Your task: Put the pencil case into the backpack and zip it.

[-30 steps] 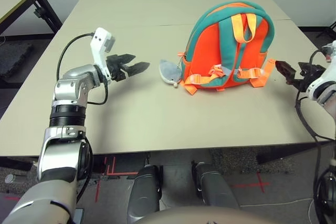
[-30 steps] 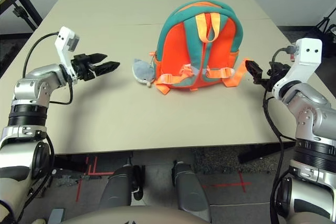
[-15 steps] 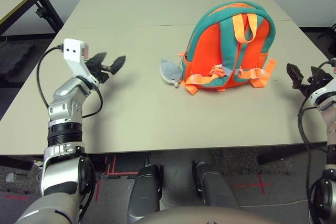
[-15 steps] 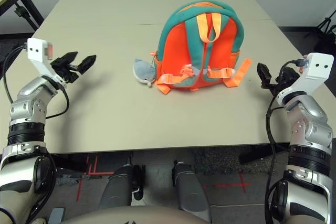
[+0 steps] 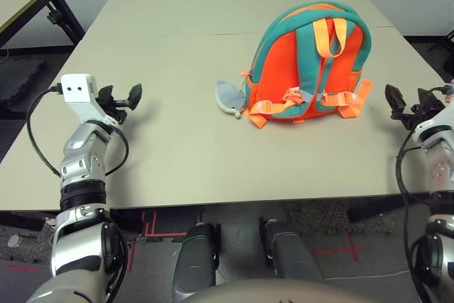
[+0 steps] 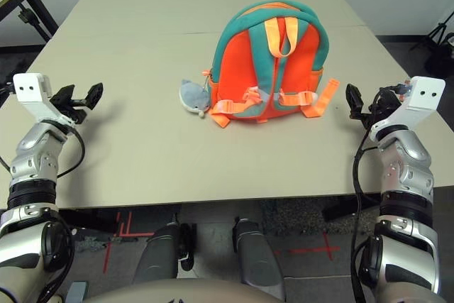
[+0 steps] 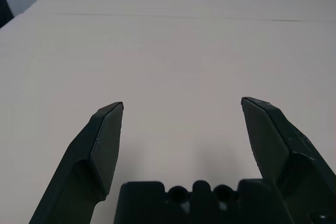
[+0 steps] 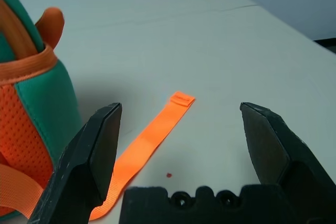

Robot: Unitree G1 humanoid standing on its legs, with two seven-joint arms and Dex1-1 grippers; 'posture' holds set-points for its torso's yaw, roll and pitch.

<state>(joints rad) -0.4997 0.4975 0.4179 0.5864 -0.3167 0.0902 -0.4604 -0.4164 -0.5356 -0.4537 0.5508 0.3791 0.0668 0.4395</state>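
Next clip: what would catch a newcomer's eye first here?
The orange and teal backpack stands out, strap side toward the robot at the middle of the tan table, with a grey plush toy lying by its left side. The left hand and right hand hover open and empty at the table's sides.

Both forearms are built of silver, ribbed cylindrical segments with black joint rings between them. Behind the fingers of the left gripper [image 5: 122, 97] and the right gripper [image 6: 366, 101] sits a white, boxy camera housing, and a black cable loops back from it along the arm. The fingers [image 7: 102, 145] are matte black wedges tapering to blunt points, rising from a black base with small round holes between them.
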